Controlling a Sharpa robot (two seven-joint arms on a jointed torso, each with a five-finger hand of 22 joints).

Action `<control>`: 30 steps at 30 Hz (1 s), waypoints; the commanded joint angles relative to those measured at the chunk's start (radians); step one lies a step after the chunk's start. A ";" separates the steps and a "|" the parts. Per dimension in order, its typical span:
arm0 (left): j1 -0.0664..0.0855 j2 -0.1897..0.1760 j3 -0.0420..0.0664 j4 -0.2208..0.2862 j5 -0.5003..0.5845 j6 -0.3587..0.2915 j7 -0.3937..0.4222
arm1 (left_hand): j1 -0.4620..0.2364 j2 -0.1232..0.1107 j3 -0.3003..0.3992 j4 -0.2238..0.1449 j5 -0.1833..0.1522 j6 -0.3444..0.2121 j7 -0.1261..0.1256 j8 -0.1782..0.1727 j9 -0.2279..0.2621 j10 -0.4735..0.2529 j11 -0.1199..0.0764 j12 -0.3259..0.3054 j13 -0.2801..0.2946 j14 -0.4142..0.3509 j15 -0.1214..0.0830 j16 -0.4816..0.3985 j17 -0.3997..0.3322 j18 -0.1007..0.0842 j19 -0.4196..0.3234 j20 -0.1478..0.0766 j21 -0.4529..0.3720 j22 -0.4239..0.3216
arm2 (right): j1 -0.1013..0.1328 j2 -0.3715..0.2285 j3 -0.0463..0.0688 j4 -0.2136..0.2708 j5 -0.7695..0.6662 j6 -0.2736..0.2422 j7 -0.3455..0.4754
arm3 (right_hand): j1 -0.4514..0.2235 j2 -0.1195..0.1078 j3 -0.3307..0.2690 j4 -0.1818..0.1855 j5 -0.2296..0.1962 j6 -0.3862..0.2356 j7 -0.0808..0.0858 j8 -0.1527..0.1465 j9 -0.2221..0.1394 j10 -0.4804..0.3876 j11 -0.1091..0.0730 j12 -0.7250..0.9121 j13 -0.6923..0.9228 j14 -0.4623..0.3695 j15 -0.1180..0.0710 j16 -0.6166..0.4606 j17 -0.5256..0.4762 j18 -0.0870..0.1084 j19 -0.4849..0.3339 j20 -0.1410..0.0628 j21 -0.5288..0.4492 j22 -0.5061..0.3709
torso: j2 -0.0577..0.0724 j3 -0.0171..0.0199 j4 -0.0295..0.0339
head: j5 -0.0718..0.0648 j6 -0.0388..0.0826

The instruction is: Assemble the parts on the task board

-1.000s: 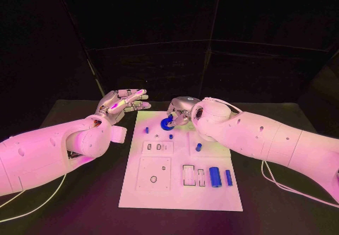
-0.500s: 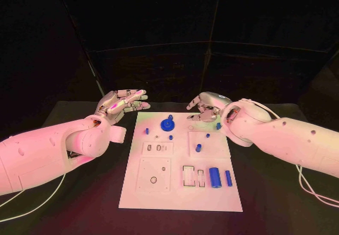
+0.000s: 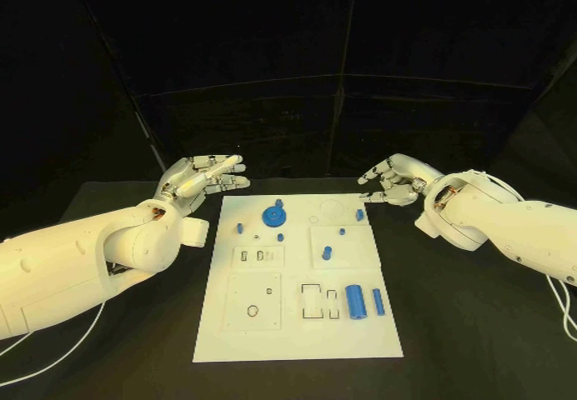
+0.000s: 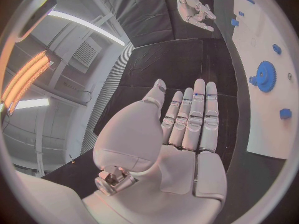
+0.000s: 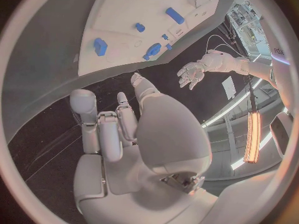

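The task board (image 3: 301, 333) lies in the middle of the table (image 3: 481, 333), with the left hand (image 3: 202, 177) off its far left corner and the right hand (image 3: 394, 181) off its far right corner, both apart from it. On the board, a gear (image 3: 274, 217) stands near the far edge, small parts (image 3: 327, 252) sit around its middle, and a large cylinder (image 3: 355, 302) lies toward the near right with a thinner pin (image 3: 378, 301) just right of it

The left hand (image 3: 204, 177) hangs empty, fingers spread, off the task board (image 3: 301, 333) at ten o'clock, and the right hand (image 3: 394, 181) at two o'clock, so the air over the board lies free between them. Obstacles are the blue gear (image 3: 274, 217) towards twelve and the blue cylinder (image 3: 355, 301) near four.
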 commanded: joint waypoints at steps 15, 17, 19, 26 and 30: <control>0.000 0.017 -0.001 -0.013 0.000 0.021 0.005 | 0.005 0.005 0.000 -0.007 0.004 0.005 -0.002 -0.006 -0.001 0.009 0.001 -0.007 -0.001 -0.003 0.003 -0.007 0.000 0.005 0.005 -0.001 -0.003 -0.002 | -0.044 0.045 0.000 -0.128 0.042 0.106 0.080 | 0.045 -0.008 0.001 -0.049 -0.065 -0.030 0.008 -0.011 -0.005 -0.010 0.000 -0.013 -0.012 0.070 0.003 0.004 0.097 -0.015 -0.003 0.000 0.001 -0.003 | 0.002 -0.0015 0.0058 | -0.029 -0.004; -0.001 0.018 -0.001 -0.014 0.000 0.021 0.005 | 0.005 0.005 0.000 -0.007 0.004 0.005 -0.002 -0.006 -0.001 0.009 0.001 -0.007 -0.001 -0.003 0.003 -0.007 0.000 0.005 0.005 -0.001 -0.003 -0.002 | -0.049 0.049 0.000 -0.136 0.041 0.106 0.081 | 0.044 -0.008 0.001 -0.049 -0.065 -0.032 0.008 -0.012 -0.005 -0.011 0.000 -0.014 -0.013 0.070 0.003 0.004 0.097 -0.015 -0.003 0.000 0.001 -0.003 | 0.002 -0.0011 0.0056 | -0.029 -0.005; -0.001 0.018 -0.001 -0.015 0.000 0.021 0.005 | 0.005 0.005 0.000 -0.007 0.004 0.005 -0.002 -0.006 -0.001 0.009 0.001 -0.007 -0.001 -0.003 0.003 -0.007 0.000 0.005 0.005 -0.001 -0.003 -0.002 | -0.051 0.052 0.000 -0.142 0.040 0.107 0.082 | 0.044 -0.008 0.001 -0.049 -0.065 -0.032 0.008 -0.012 -0.005 -0.011 0.000 -0.014 -0.013 0.070 0.003 0.004 0.097 -0.015 -0.003 0.000 0.001 -0.003 | 0.001 -0.0011 0.0054 | -0.029 -0.005; -0.001 0.020 -0.001 -0.017 0.000 0.022 0.005 | 0.005 0.005 0.001 -0.008 0.004 0.006 -0.002 -0.007 -0.001 0.010 0.000 -0.007 -0.001 -0.001 0.003 -0.007 0.000 0.005 0.006 -0.001 -0.003 -0.002 | -0.056 0.062 0.000 -0.151 0.037 0.118 0.082 | 0.043 -0.006 0.000 -0.049 -0.066 -0.032 0.009 -0.010 -0.004 -0.009 0.001 -0.011 -0.009 0.070 0.004 0.004 0.097 -0.016 -0.003 0.001 0.001 -0.003 | 0.002 -0.0017 0.0064 | -0.028 -0.007; -0.001 0.021 -0.001 -0.018 0.000 0.022 0.005 | 0.005 0.005 0.001 -0.008 0.004 0.006 -0.002 -0.007 -0.001 0.010 0.000 -0.007 -0.001 -0.001 0.003 -0.007 0.000 0.005 0.006 -0.001 -0.003 -0.002 | -0.057 0.068 0.000 -0.159 0.032 0.118 0.078 | 0.041 -0.001 0.000 -0.051 -0.065 -0.024 0.007 -0.004 -0.002 -0.007 0.000 -0.010 -0.007 0.070 0.004 0.004 0.098 -0.015 -0.004 0.001 0.001 -0.003 | 0.002 -0.0014 0.0050 | -0.028 -0.008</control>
